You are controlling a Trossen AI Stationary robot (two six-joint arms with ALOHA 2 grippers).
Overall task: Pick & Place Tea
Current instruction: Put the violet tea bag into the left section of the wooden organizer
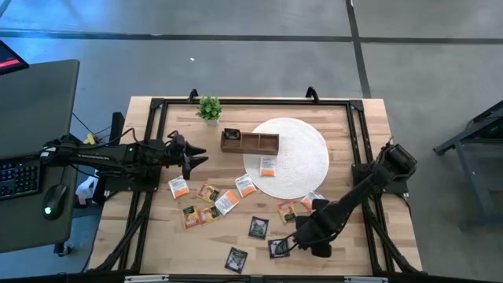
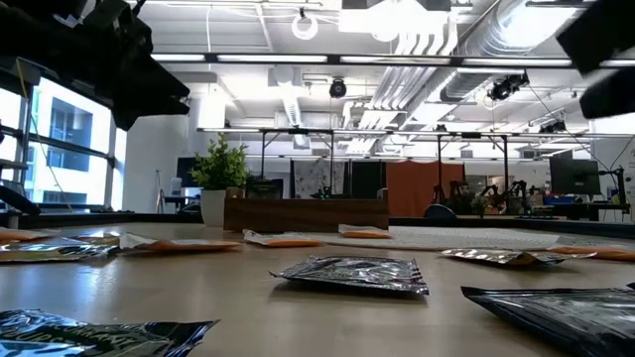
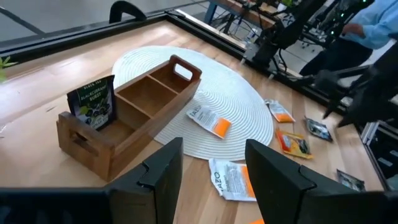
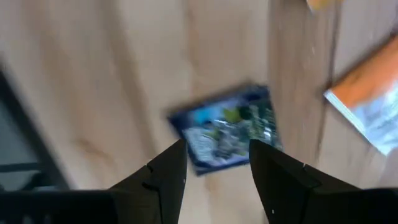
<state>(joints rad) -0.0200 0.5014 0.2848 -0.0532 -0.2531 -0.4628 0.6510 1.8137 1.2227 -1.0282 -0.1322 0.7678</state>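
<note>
Several tea sachets lie flat on the wooden table: white-and-orange ones, yellow-brown ones and black ones. One white-and-orange sachet lies on the white mat. One black sachet stands upright in the end compartment of the wooden tray. My right gripper is open, pointing down over a black sachet near the table's near edge. Its fingers stand on either side of the sachet, above it. My left gripper is open and waits left of the tray.
The round white woven mat lies right of the table's centre, with the tray at its far-left rim. A small potted plant stands by the far edge. A black frame rims the table. A person's sleeve shows beyond the table.
</note>
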